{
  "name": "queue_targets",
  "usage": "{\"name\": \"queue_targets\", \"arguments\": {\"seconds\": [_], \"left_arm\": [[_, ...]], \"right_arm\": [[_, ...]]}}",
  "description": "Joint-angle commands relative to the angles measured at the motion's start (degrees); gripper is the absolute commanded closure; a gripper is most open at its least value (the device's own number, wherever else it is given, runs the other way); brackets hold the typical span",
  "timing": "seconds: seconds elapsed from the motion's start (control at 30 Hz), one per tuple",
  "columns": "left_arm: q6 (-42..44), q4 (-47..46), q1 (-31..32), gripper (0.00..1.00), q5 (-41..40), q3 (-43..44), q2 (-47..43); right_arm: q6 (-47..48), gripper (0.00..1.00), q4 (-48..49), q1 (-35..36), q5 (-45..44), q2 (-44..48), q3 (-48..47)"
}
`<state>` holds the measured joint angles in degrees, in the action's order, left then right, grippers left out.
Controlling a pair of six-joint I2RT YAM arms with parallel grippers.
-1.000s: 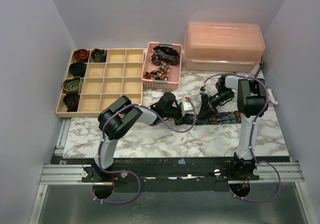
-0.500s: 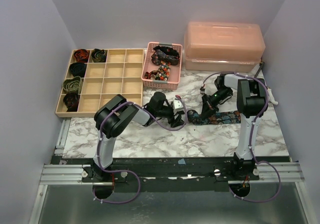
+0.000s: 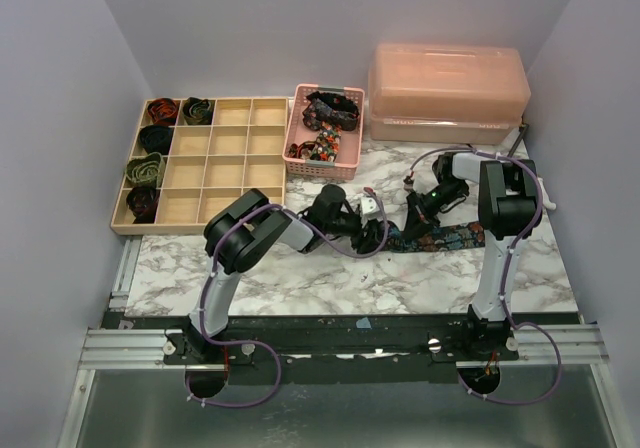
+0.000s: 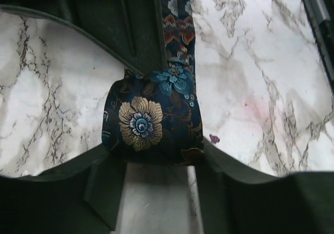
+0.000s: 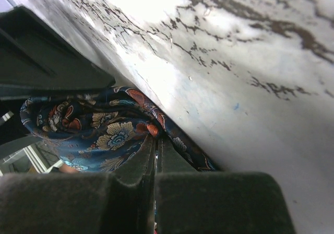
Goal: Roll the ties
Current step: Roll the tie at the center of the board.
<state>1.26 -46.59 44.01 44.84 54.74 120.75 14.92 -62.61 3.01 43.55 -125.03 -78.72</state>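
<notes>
Where the floral tie (image 3: 445, 236) lies along the marble table (image 3: 300, 278), its folded end sits between the left gripper's (image 4: 155, 154) parted jaws; the right gripper (image 5: 155, 145), closed tight, presses the fabric. Bare marble nearer; pink basket (image 3: 318, 168) well behind.

Left arm (image 3: 250, 236) reaches low toward the middle, left gripper (image 4: 155, 163) with jaws standing apart. Right arm (image 3: 505, 203) arches over and inward, right gripper (image 5: 156, 155) angled down, jaws pressed tight together.
</notes>
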Motion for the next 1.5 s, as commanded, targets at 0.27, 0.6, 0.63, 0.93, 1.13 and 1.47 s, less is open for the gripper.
{"name": "queue_targets", "arguments": {"seconds": [0.27, 0.6, 0.63, 0.93, 1.13, 1.47], "left_arm": [[-3.8, 1.8, 4.0, 0.61, -1.0, 7.1, 0.4], [-3.2, 4.1, 5.2, 0.54, -1.8, 10.3, 5.9], [-2.8, 4.7, 5.4, 0.54, -2.3, 10.6, 6.2], [7.9, 25.6, 6.8, 0.69, -13.2, 14.6, 7.3], [19.6, 40.3, 6.1, 0.80, -15.5, 12.1, 5.7], [26.4, 51.5, 6.3, 0.82, -18.6, 15.1, 5.6]], "right_arm": [[1.0, 1.00, 12.4, 1.1, -14.3, -4.4, 2.2], [0.1, 1.00, 13.5, 1.4, -12.8, -4.6, 2.0], [0.0, 1.00, 13.6, 1.4, -12.6, -4.6, 1.9], [0.9, 0.99, 10.9, 1.3, -7.0, -3.0, 1.4], [3.2, 0.75, 3.9, -2.4, -2.2, -1.2, -3.3], [9.5, 0.52, -11.3, -9.0, 2.7, 1.0, -13.1]]}}
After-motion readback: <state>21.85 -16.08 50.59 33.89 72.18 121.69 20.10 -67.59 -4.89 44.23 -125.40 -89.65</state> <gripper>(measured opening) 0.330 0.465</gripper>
